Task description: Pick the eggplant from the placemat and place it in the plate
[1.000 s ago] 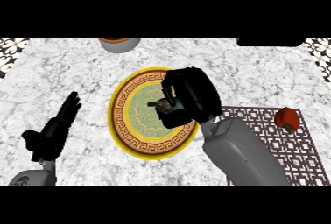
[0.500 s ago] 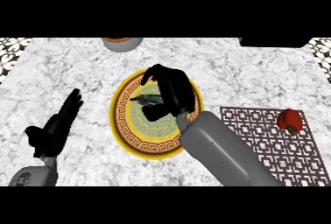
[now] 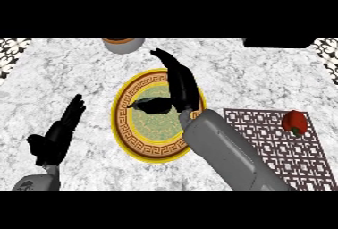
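The dark eggplant [image 3: 153,105] lies on the green centre of the plate [image 3: 132,134], a round plate with a yellow patterned rim in the middle of the counter. My right hand [image 3: 179,82] is open, its fingers straight and pointing away over the plate's far right rim, just right of the eggplant and holding nothing. The right forearm crosses the plate's lower right edge. The brown lattice placemat [image 3: 290,154] lies at the right. My left hand [image 3: 61,132] rests open at the left of the plate, fingers up.
A red vegetable [image 3: 295,122] sits on the placemat's far right part. A grey pot with a brown rim [image 3: 123,44] stands at the counter's far edge, and a dark object [image 3: 277,42] shows at the far right.
My right hand was curled over the eggplant above the plate; its fingers have straightened and swung away, leaving the eggplant lying on the plate. The left hand stayed put.
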`<state>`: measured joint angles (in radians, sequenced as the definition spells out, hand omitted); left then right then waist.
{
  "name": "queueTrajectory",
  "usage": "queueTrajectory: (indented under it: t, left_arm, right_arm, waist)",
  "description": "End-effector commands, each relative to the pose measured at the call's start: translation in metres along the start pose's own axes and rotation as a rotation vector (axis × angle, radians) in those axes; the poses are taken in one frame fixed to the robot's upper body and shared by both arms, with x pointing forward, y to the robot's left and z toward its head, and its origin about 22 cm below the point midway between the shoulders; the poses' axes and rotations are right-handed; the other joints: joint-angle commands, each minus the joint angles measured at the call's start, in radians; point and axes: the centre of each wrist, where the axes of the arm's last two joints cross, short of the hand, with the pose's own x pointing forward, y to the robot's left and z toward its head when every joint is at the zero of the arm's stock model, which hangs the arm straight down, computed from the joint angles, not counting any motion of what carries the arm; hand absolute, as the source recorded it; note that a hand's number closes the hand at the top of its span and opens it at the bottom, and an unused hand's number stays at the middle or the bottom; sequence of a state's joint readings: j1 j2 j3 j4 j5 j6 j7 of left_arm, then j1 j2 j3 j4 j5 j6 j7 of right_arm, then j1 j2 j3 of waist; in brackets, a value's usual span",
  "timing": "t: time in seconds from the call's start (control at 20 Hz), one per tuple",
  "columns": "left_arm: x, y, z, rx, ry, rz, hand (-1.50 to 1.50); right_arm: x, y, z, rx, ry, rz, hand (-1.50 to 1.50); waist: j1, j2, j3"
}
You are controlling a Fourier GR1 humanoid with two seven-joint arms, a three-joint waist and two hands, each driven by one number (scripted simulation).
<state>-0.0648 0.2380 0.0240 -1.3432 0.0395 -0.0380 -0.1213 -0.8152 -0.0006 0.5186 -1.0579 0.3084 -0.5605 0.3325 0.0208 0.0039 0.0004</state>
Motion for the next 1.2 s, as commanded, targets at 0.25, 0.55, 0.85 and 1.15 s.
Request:
queueTrajectory:
  t: [0.25, 0.55, 0.85, 1.15]
  left_arm:
    - [0.001, 0.001, -0.002, 0.014, -0.005, 0.007, 0.0]
    - [-0.005, 0.002, 0.001, 0.024, 0.003, 0.003, 0.0]
    - [0.005, 0.008, -0.008, 0.019, -0.003, -0.001, 0.0]
    - [0.011, 0.002, -0.013, -0.002, 0.004, 0.003, 0.0]
  right_arm:
    - [-0.055, -0.071, -0.003, -0.117, 0.011, -0.374, -1.5]
    - [-0.144, -0.136, 0.027, -0.107, -0.013, -0.397, -1.5]
    - [-0.194, -0.174, 0.05, -0.005, -0.062, -0.368, -1.5]
    - [-0.223, -0.173, 0.041, 0.03, -0.055, -0.322, -1.5]
  waist:
    - [-0.016, 0.001, 0.001]
    - [-0.019, 0.0, 0.001]
    - [-0.017, -0.002, 0.0]
    - [-0.012, -0.001, 0.0]
